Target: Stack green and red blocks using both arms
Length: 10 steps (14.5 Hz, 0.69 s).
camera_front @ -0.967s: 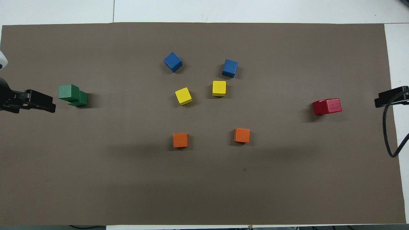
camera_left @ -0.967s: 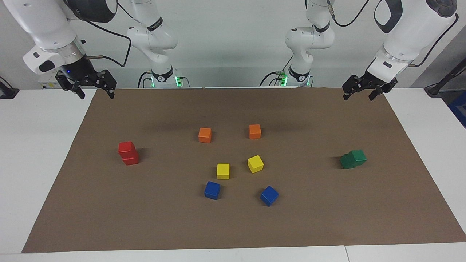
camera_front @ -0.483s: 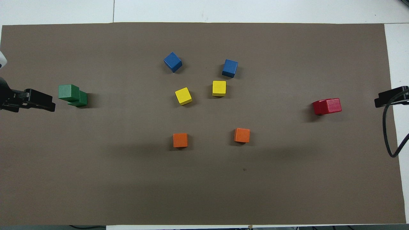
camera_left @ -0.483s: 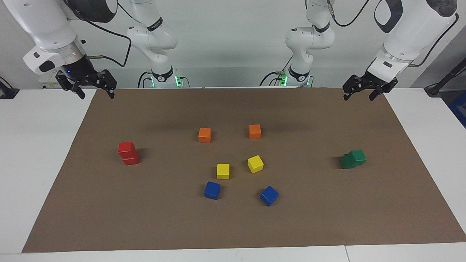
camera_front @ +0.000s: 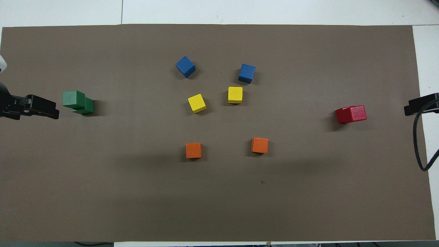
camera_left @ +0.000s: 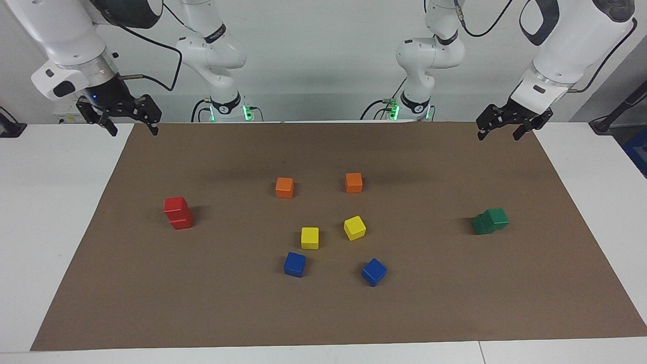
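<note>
The white table (camera_left: 55, 212) carries a brown mat (camera_left: 202, 313) that covers nearly all of it, leaving bare white strips at both ends and along the edge farthest from the robots. Wide stretches of mat lie open: the whole band nearest the robots and the band along the farthest edge hold nothing.

The left gripper (camera_left: 503, 129) hangs in the air over the middle of the mat's edge at the left arm's end, jaws apart and holding nothing. The right gripper (camera_left: 130, 124) hangs over the middle of the mat's edge at the right arm's end, jaws likewise apart and empty.

Taking the two yellow cubes (camera_left: 310, 237) at mid-mat as the landmark: the red stack (camera_left: 178, 213), one red cube on another, stands well toward the right arm's end from them. The green stack (camera_left: 490, 221) stands well toward the left arm's end; its upper cube appears to sit offset on the lower one. Two orange cubes (camera_left: 284, 187) lie nearer the robots than the yellow ones, two blue cubes (camera_left: 294, 264) farther.
</note>
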Tool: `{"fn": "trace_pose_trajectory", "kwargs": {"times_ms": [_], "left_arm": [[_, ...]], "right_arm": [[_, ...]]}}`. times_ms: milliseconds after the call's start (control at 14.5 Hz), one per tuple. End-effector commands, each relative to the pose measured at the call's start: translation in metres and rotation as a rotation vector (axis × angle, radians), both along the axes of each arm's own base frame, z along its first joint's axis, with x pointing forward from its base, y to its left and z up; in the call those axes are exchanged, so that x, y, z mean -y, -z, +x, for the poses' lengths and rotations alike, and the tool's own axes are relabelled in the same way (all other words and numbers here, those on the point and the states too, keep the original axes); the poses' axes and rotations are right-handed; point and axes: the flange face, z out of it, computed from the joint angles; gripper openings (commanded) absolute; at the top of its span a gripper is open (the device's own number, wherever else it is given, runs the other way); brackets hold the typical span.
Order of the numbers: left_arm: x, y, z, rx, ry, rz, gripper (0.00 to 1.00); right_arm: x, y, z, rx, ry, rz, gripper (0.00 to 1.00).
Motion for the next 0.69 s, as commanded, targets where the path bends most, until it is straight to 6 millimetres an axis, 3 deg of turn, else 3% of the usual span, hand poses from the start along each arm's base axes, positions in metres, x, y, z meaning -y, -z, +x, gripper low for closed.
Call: {"fn": "trace_pose_trajectory", "kwargs": {"times_ms": [0, 207, 622], "left_arm": [[-0.001, -0.004, -0.007, 0.022, -0.008, 0.010, 1.00], [-0.006, -0.003, -0.006, 0.024, -0.016, 0.010, 1.00], [-0.006, -0.002, -0.006, 0.022, -0.018, 0.010, 1.00]], "right_arm": [[0.002, -0.007, -0.007, 0.008, 0.014, 0.005, 1.00], [-0.013, -0.007, -0.006, 0.006, -0.011, 0.004, 1.00], [-0.010, -0.005, -0.007, 0.002, -0.003, 0.006, 1.00]]}}
